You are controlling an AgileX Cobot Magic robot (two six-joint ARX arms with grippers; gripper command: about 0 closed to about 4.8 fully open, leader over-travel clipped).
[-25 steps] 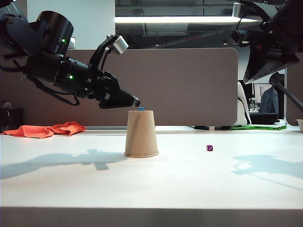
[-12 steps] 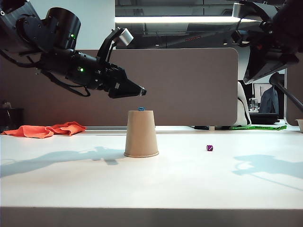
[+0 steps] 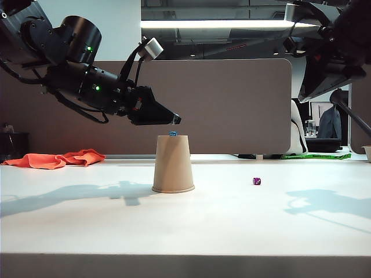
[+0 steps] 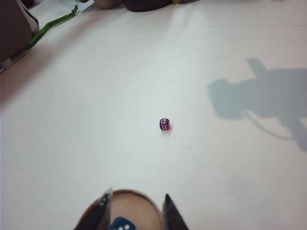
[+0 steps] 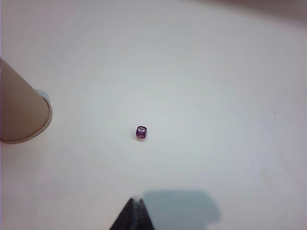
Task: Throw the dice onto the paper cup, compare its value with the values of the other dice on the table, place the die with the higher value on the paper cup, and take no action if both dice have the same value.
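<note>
The tan paper cup [image 3: 173, 164] stands upside down on the white table [image 3: 185, 226], left of centre. The tiny blue dice [image 3: 173, 133] rests on the cup's flat top, also seen as the blue dice [image 4: 122, 224] between the fingers in the left wrist view. My left gripper [image 3: 175, 120] hovers just above the cup and the dice, open, touching neither. The other dice, dark purple [image 3: 256, 181], lies on the table right of the cup; the purple die [image 4: 164, 124] shows white pips. My right gripper [image 5: 135, 202] hangs shut high over the table's right side, empty, with the purple die [image 5: 140, 132] below.
An orange cloth [image 3: 57, 158] lies at the back left of the table. A brown partition [image 3: 232, 104] stands behind the table. A green strip [image 3: 316, 156] lies at the back right edge.
My left gripper has barely moved and is still above the cup's top. The blue dice stays on the cup. The right arm has not moved.
</note>
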